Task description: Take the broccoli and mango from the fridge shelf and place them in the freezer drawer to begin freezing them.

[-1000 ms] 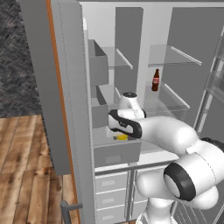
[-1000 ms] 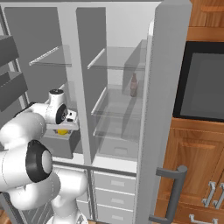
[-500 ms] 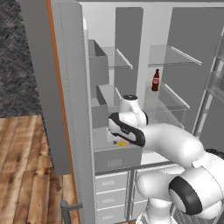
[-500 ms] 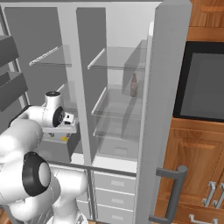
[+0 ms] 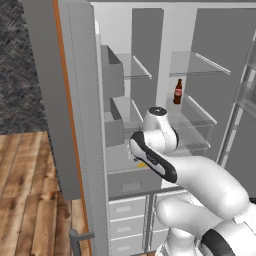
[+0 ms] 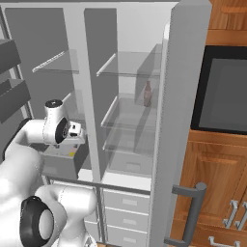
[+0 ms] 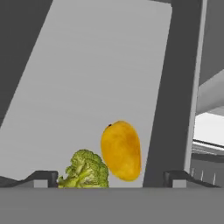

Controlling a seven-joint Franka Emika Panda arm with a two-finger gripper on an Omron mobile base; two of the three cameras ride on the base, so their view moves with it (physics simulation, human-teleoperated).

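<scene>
In the hand view the mango (image 7: 121,150), smooth and yellow-orange, lies on the pale grey floor of the freezer drawer (image 7: 87,78). The lumpy green broccoli (image 7: 85,170) sits just left of it, touching or nearly so. My gripper (image 7: 111,179) is open: its two dark fingertips (image 7: 43,177) stand wide apart, and neither grips anything. From the left base view the hand hangs over the pulled-out freezer drawer (image 5: 132,183), with a sliver of the mango (image 5: 142,164) showing under it. The right base view shows the gripper (image 6: 73,141) above the freezer drawer (image 6: 60,167).
A dark bottle (image 5: 177,91) with a red label stands on a glass fridge shelf (image 5: 197,112), also seen as the bottle (image 6: 147,93). Grey door bins (image 5: 112,71) hang on the open left door. Small stacked drawers (image 5: 127,215) sit below. A wooden cabinet and an oven (image 6: 224,94) stand at the right.
The gripper has opened and let go of the mango, which now rests in the drawer. The hand has drawn back a little over the drawer.
</scene>
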